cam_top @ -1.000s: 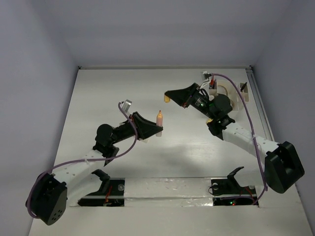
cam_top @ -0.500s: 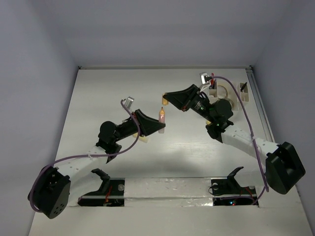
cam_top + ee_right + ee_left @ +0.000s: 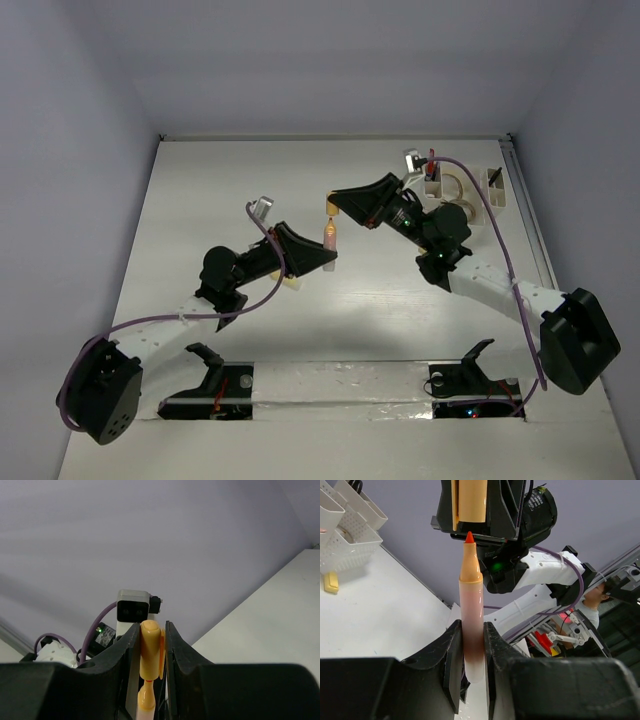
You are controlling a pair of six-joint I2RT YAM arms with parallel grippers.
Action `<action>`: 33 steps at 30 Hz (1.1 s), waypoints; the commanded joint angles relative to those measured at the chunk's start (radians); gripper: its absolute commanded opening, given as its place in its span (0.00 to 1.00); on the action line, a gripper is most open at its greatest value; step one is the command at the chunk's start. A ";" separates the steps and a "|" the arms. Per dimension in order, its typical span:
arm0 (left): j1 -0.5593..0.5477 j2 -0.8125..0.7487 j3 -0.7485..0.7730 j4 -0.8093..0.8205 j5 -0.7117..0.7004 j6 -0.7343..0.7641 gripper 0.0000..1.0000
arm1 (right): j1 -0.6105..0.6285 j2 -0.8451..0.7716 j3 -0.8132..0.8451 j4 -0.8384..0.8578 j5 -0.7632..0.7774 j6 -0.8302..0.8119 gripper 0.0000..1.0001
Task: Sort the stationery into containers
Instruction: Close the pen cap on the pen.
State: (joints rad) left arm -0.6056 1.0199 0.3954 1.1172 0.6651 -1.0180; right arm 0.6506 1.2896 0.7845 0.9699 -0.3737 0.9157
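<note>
My left gripper (image 3: 320, 262) is shut on a marker pen (image 3: 328, 237) with a pale pink barrel and a bare orange tip, held upright above the table; in the left wrist view (image 3: 471, 605) the jaws pinch its lower barrel. My right gripper (image 3: 336, 203) is shut on the pen's orange cap (image 3: 331, 208), held just above the tip with a small gap. The cap (image 3: 150, 650) and the tip (image 3: 146, 700) also show in the right wrist view. The white organiser (image 3: 480, 195) stands at the back right.
The organiser holds a red pen (image 3: 431, 164), a beige tape roll (image 3: 456, 186) and dark scissors (image 3: 493, 177). A yellow block (image 3: 330, 582) lies on the table beside the organiser (image 3: 342, 540). A pale block (image 3: 291, 283) lies under my left gripper.
My right gripper has carried the cap slightly left over the pen. My left gripper has shifted the pen slightly up and right, so the cap now sits just above the tip.
</note>
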 commanded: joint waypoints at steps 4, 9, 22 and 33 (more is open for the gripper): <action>-0.006 -0.024 0.048 0.046 0.008 0.027 0.00 | 0.020 0.010 0.030 0.023 0.012 -0.024 0.00; -0.006 -0.024 0.063 0.020 0.001 0.044 0.00 | 0.029 0.008 0.022 0.024 0.009 -0.028 0.00; -0.006 -0.035 0.091 -0.023 -0.027 0.084 0.00 | 0.047 -0.018 -0.031 0.035 0.027 -0.029 0.00; -0.006 -0.099 0.122 -0.148 -0.082 0.167 0.00 | 0.047 -0.061 -0.051 -0.010 0.036 -0.043 0.00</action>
State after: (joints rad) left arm -0.6117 0.9600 0.4580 0.9417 0.6136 -0.8963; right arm 0.6891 1.2613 0.7387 0.9630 -0.3450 0.8963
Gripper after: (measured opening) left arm 0.142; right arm 0.266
